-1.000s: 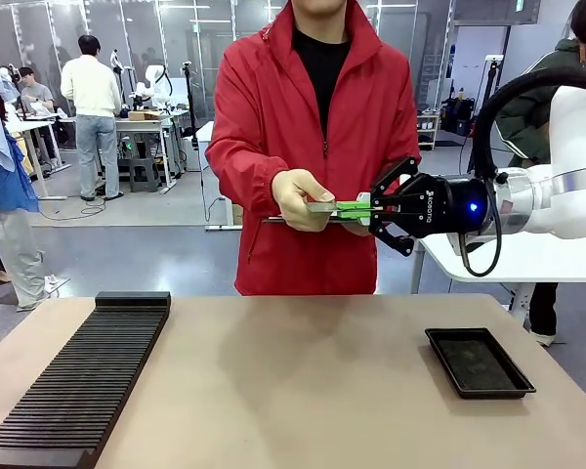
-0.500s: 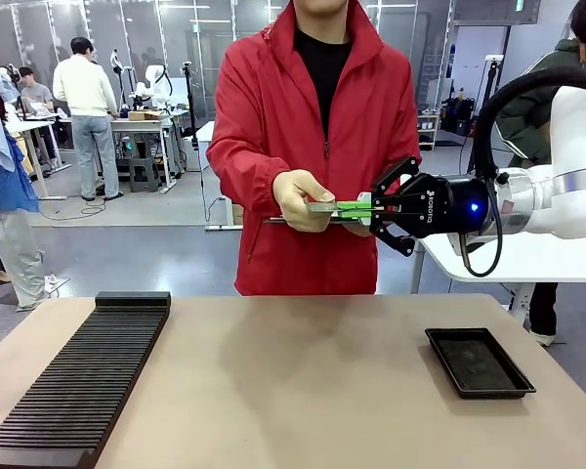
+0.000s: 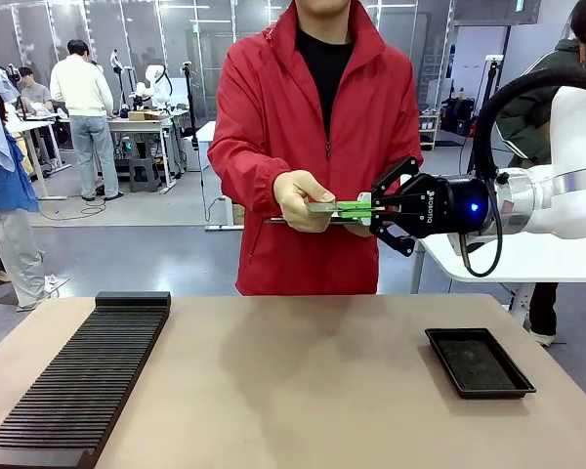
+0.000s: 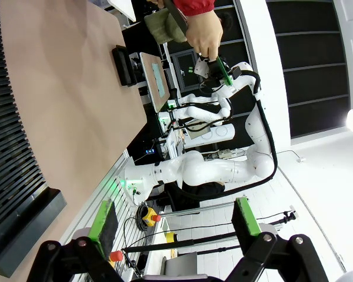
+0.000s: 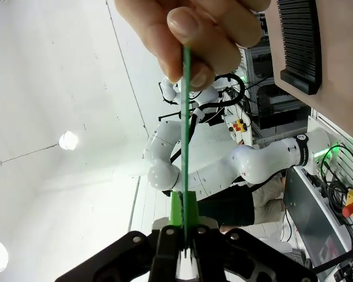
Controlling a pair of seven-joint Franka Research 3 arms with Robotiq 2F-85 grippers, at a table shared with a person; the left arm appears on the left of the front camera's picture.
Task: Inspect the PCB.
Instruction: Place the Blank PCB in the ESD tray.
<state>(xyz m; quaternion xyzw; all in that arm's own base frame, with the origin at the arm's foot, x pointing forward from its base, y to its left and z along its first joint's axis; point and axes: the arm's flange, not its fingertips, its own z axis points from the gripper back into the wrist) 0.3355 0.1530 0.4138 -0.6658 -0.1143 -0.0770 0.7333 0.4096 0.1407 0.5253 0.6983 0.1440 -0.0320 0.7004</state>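
The PCB (image 3: 324, 206) is a thin green board seen edge-on, held level at chest height above the table's far side. The person's bare hand (image 3: 301, 200) pinches its left end. My right gripper (image 3: 358, 208) is shut on its right end. In the right wrist view the PCB (image 5: 184, 117) runs as a thin green line from the person's fingertips (image 5: 188, 35) down into my shut right gripper (image 5: 181, 202). In the left wrist view my left gripper (image 4: 173, 220) stands open with nothing between its green pads (image 4: 242, 216), and the PCB (image 4: 222, 66) shows far off.
A long black slotted rack (image 3: 78, 376) lies on the table's left side. A shallow black tray (image 3: 479, 362) sits at the right front. The tan table (image 3: 293, 381) is bare between them. Other people stand at benches behind.
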